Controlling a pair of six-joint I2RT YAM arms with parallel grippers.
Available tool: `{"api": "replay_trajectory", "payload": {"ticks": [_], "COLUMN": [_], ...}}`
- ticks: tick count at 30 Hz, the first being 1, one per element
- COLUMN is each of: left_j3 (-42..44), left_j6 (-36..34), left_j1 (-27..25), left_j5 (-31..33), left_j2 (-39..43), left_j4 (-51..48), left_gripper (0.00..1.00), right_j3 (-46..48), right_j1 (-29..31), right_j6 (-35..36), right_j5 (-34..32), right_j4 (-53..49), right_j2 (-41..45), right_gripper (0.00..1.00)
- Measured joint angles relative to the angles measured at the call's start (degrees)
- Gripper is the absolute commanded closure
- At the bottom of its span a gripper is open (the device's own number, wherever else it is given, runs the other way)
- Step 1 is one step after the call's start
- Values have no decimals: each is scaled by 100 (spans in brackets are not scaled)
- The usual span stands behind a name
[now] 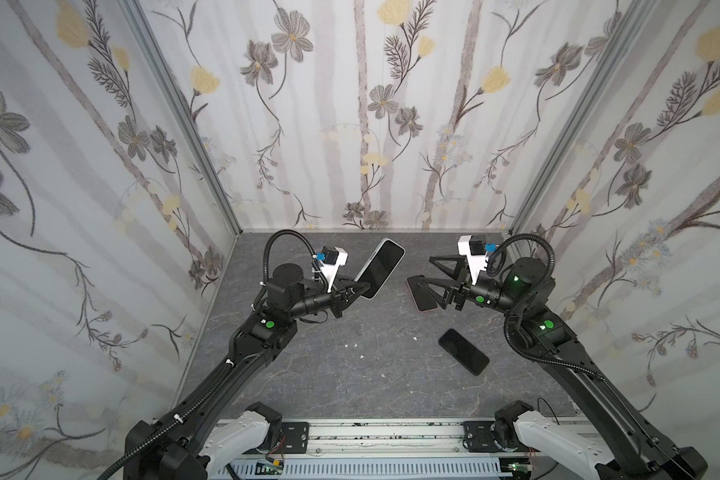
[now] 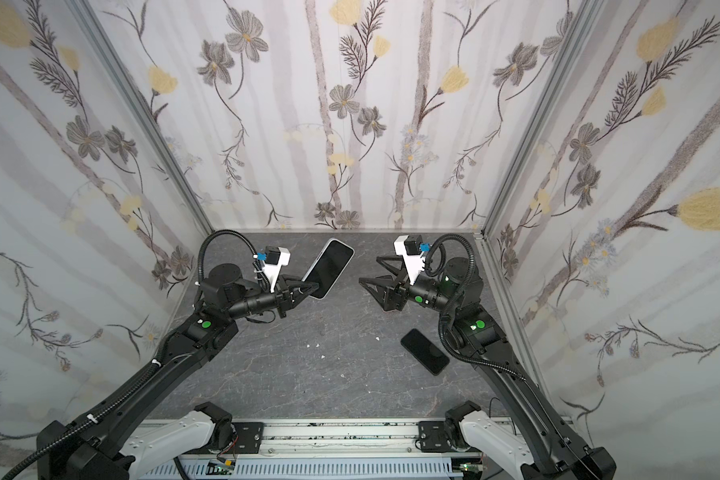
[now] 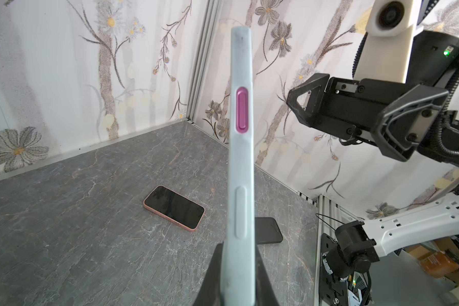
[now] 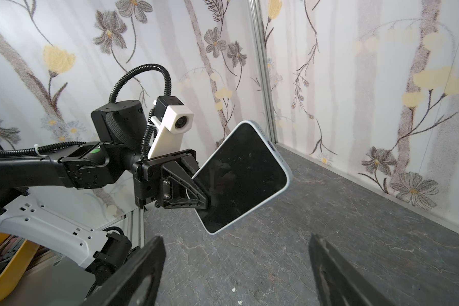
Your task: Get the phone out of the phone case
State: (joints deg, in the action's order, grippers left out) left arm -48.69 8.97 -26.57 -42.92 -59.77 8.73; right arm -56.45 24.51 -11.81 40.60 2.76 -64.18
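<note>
**A:** Starting at the left gripper (image 1: pixel 356 293)?

**B:** Pinched tight on the lower end of the phone case (image 3: pixel 241 159), holding it up clear of the table (image 1: pixel 341 374).

**A:** And the phone (image 4: pixel 241 177)?

**B:** Seated in that case, pale rim all round, dark screen turned toward the right gripper (image 1: pixel 425 271).

**A:** Over on that side?

**B:** Spread wide, gripping nothing, hanging near the case's free end but apart from it.

**B:** Further out, lying flat on the table: a pink-cased phone (image 3: pixel 174 208) beneath the right gripper, and a black phone (image 1: pixel 463 351) nearer that arm's base. Neither in play, by the look of it.

**A:** So which step?

**B:** Judging from that: lifted and presented, not yet separated. Reaching in for the second grip.

**A:** Calling for what?

**B:** Closing on the free end, working the rim off a corner, then peeling case and phone apart against a firm left pinch.

**B:** Hard to tell whether the left pads bear on the screen as well as the case. If so, probably worth re-gripping before sliding anything out.
</note>
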Motion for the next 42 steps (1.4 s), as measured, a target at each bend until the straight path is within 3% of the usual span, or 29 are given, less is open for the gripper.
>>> {"api": "replay_trajectory", "payload": {"ticks": [7, 11, 16, 27, 37, 42], "left_j3": [22, 188, 382, 468, 356, 356], "left_j6": [-739, -1150, -1604, -2356, -2413, -2422], "left_j1": [22, 31, 31, 31, 31, 31], "left_j5": [-1397, -1733, -1766, -1606, -1762, -1838], "left_j2": [-81, 94, 356, 385, 260, 229], "left_j4": [28, 48, 48, 39, 44, 48], "left_gripper": [100, 100, 100, 100, 100, 100], "right_j3": [-511, -861, -914, -1108, -1202, -1270], "right_j1": [-9, 4, 111, 459, 553, 564], "right_j6": [168, 431, 546, 476, 160, -50], "right_j5": [756, 1261, 1587, 2055, 2234, 2358], "right_j4": [-426, -852, -1325, -1320, -1204, -1082], "right_j2": [-39, -284, -498, -822, -1016, -1097], "right_gripper": [18, 24, 30, 37, 50, 52]}}
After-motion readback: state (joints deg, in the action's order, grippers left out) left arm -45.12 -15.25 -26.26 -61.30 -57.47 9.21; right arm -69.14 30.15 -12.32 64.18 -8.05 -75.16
